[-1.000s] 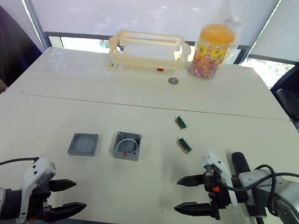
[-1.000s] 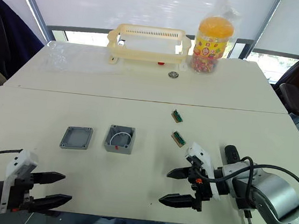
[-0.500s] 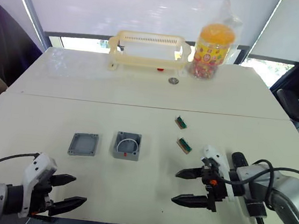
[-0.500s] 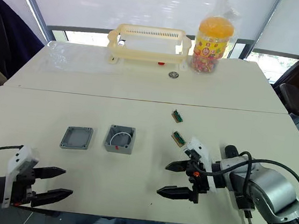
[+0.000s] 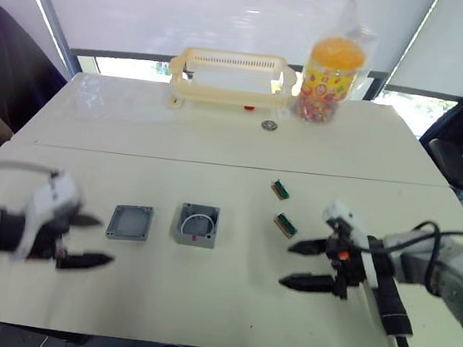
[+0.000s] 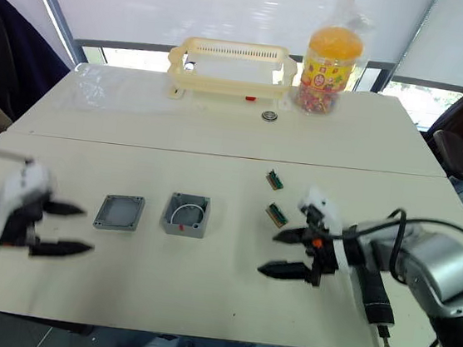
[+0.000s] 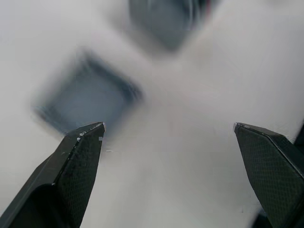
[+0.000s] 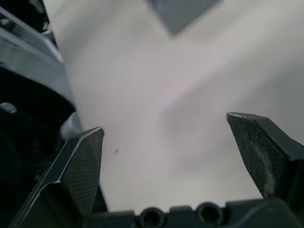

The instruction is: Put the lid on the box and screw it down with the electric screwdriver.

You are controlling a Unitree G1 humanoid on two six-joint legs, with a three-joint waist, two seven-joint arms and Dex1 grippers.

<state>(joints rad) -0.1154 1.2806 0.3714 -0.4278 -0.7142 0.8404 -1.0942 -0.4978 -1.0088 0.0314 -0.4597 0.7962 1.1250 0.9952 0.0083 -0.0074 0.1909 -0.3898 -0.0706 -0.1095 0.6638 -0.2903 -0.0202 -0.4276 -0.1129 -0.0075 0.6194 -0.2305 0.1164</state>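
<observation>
The flat grey lid (image 5: 130, 222) lies on the table left of the deeper grey box (image 5: 197, 225), which stands open with a white wire loop and a red mark inside. My left gripper (image 5: 91, 241) is open just left of the lid, level with it and apart from it. In the left wrist view the blurred lid (image 7: 88, 102) lies beyond my open left gripper (image 7: 168, 133). My right gripper (image 5: 286, 266) hovers open right of the box, holding nothing. The black electric screwdriver (image 5: 390, 309) lies on the table under my right forearm, bit toward the front edge.
Two small green circuit boards (image 5: 280, 189) (image 5: 285, 225) lie right of the box, beyond my right gripper's fingertips. At the back stand a yellow basket (image 5: 230, 77), a candy jar (image 5: 331, 68) and a small metal ring (image 5: 268, 125). A dark chair (image 5: 446, 160) stands at the right.
My left gripper has moved forward from the table's front edge to beside the lid. My right gripper has shifted slightly forward and up. Both stay open.
</observation>
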